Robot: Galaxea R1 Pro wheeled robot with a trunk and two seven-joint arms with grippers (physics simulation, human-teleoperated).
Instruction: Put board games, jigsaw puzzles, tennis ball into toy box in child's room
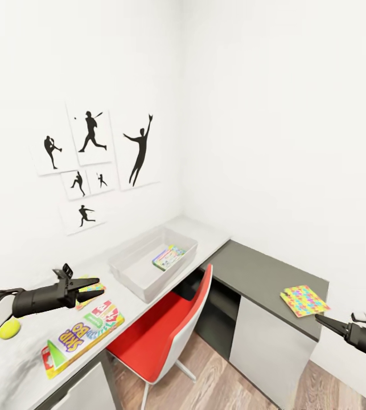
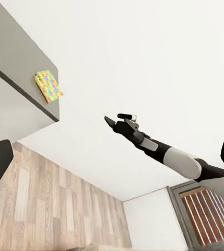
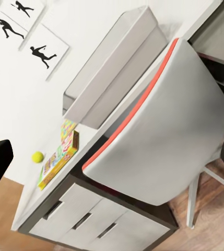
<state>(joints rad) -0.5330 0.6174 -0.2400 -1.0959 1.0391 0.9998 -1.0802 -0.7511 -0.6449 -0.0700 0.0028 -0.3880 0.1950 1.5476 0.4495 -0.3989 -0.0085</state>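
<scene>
The toy box (image 1: pixel 127 267) stands on the table (image 1: pixel 208 232) below the wall pictures, with a flat colourful printed box (image 1: pixel 168 257) lying inside. A Skip-Bo board game (image 1: pixel 83 337) and the tennis ball (image 1: pixel 9 328) lie on the table's near left end. My left gripper (image 1: pixel 94 287) hovers open well short of a jigsaw puzzle (image 1: pixel 86 300), which it partly hides. A second jigsaw puzzle (image 1: pixel 304 300) rests on the table's dark right end, with my open right gripper (image 1: pixel 321 320) just beyond its corner. The right wrist view shows the toy box (image 3: pixel 112 68), Skip-Bo (image 3: pixel 59 163) and ball (image 3: pixel 37 156).
A red chair with a white shell (image 1: pixel 168 336) is pushed in under the table in front of the toy box. White drawer fronts (image 3: pixel 85 222) sit under the table's left end. Wood floor (image 1: pixel 217 381) lies open around the chair. The walls meet in a corner behind the table.
</scene>
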